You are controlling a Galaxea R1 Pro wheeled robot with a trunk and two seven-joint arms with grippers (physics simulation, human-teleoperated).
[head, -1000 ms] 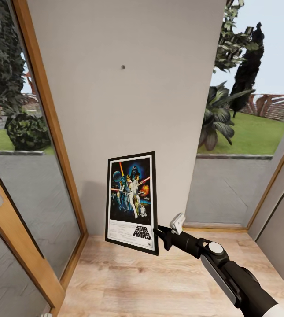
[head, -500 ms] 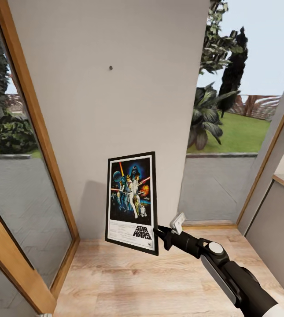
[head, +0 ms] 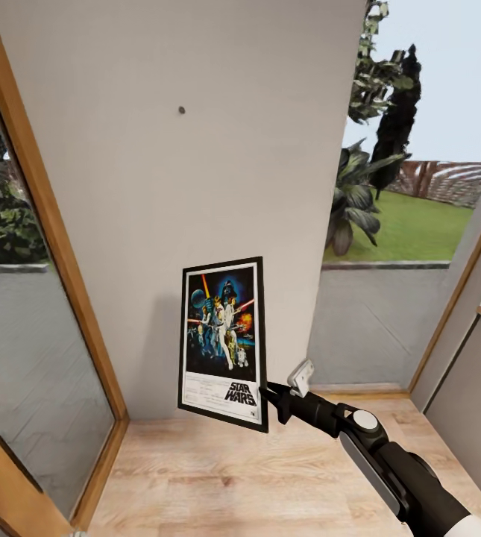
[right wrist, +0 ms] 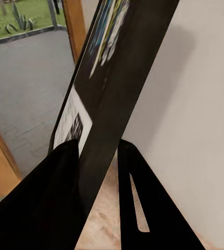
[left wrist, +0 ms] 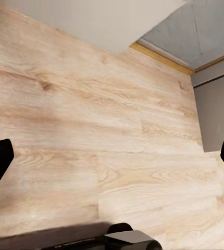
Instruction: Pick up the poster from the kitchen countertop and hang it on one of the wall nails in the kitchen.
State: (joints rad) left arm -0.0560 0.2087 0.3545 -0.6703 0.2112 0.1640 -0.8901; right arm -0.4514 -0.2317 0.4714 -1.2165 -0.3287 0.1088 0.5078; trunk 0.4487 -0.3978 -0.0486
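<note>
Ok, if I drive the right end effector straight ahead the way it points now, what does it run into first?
Probably the light grey wall panel. The right end effector, shut on the poster at its lower corner, points toward that wall low down, well below the nail. The poster's far edge would likely touch first, though depth is unclear.

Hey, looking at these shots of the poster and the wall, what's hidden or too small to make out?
- Nail: head view, a mere dot on the wall; its shape is too small to tell.
- Poster: right wrist view, edge-on and blurred; its upper part is cut off by the frame.
- Right gripper: head view, fingertips hidden behind the poster's corner.
- Left gripper: left wrist view, fingers cut off by the picture's sides.
</note>
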